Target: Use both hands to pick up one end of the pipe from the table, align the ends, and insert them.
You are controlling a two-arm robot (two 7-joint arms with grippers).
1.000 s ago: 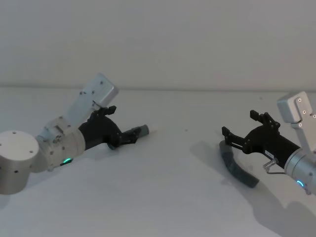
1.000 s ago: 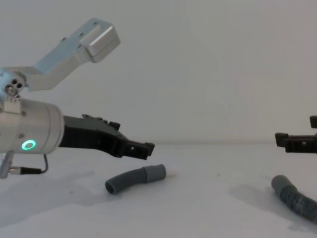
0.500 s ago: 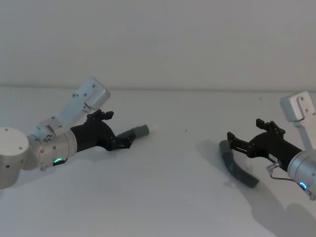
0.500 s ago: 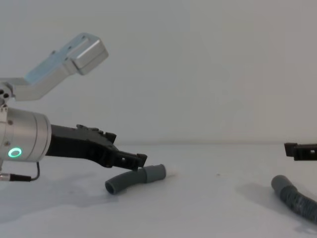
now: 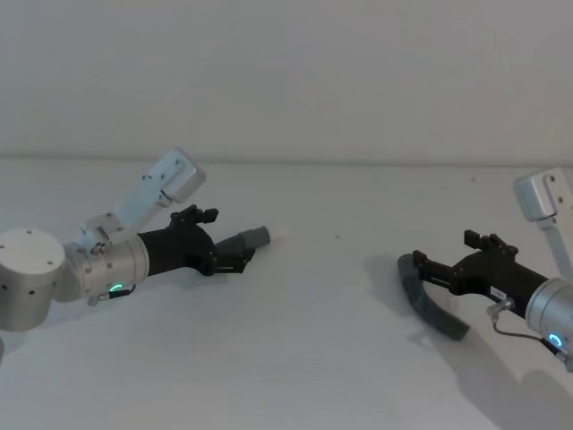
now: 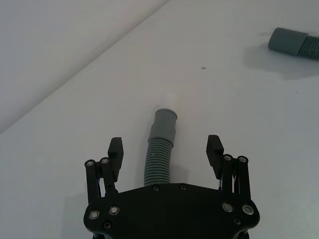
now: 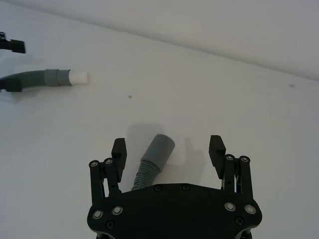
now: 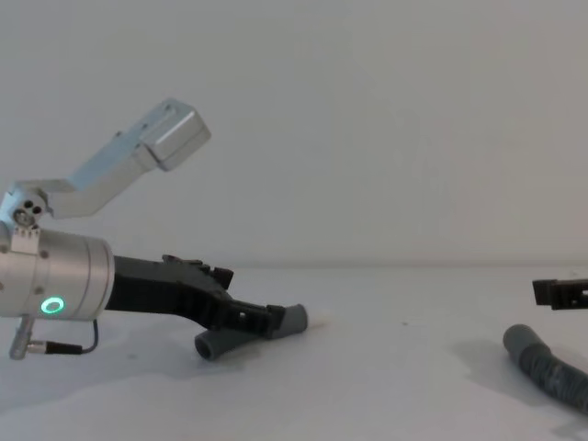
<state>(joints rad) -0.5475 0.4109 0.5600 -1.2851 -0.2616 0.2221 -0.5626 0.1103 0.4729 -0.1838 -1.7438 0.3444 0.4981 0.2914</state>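
The left gripper point(image 6: 165, 149) has sunk to the table point(image 5: 304, 358), jaws spread either side of the left hose piece point(image 6: 158, 162), whose white-tipped cuff point(image 6: 165, 121) pokes out ahead. The right gripper point(image 7: 168, 149) has dropped too. It is also spread wide, a little above the right hose piece point(image 7: 144, 175) and its plain cuff point(image 7: 158, 147). Neither has closed yet. I'd say both are about set to grasp.

Black left end effector point(image 6: 165, 145), silver wrist point(image 8: 57, 276), green light ring point(image 8: 53, 305)
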